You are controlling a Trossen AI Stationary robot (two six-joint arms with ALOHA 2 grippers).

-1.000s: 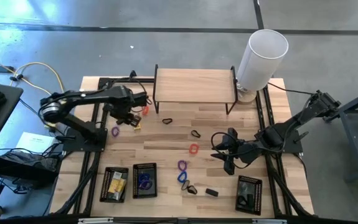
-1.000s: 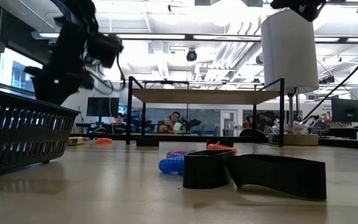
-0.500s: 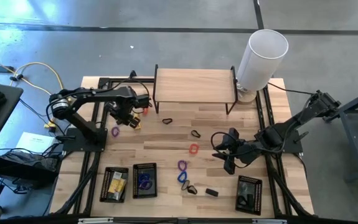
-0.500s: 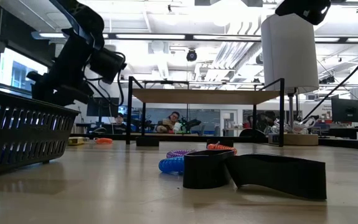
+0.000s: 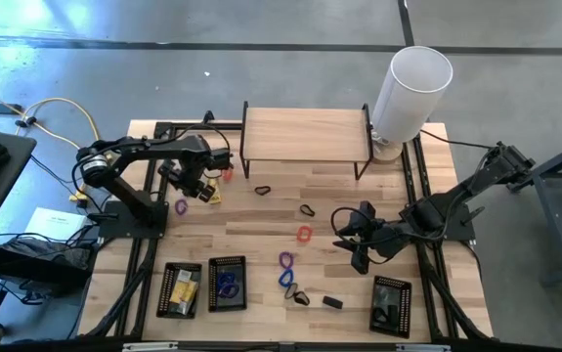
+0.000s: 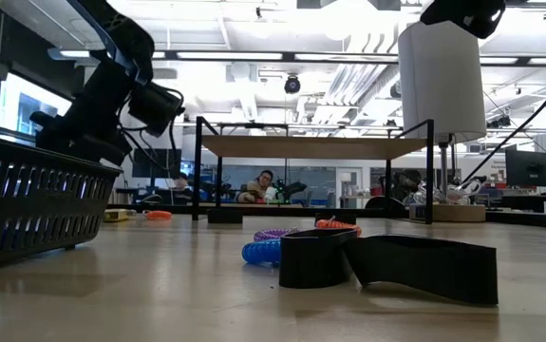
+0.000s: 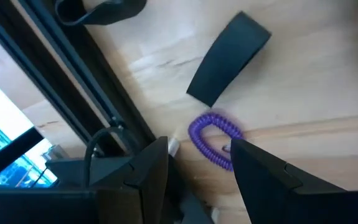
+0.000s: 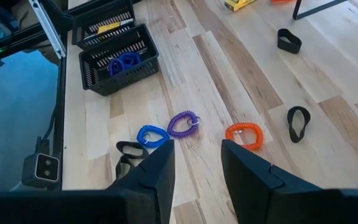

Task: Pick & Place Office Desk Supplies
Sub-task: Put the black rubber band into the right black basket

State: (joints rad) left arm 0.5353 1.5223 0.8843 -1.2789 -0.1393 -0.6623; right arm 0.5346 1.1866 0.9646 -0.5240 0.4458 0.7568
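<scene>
Left gripper (image 7: 197,165) | jaws spread over purple loop (image 7: 213,138) | right gripper (image 8: 197,165) | jaws spread, empty, beside orange loop (image 8: 244,134)

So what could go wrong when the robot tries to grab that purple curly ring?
1. The purple coiled plastic loop lies flat and thin on the wooden table, so the open left gripper may slip off it.
2. The loop sits close to the black metal frame rail; a finger could bump the rail.
3. The flat black band lies nearby and might get nudged.
</scene>
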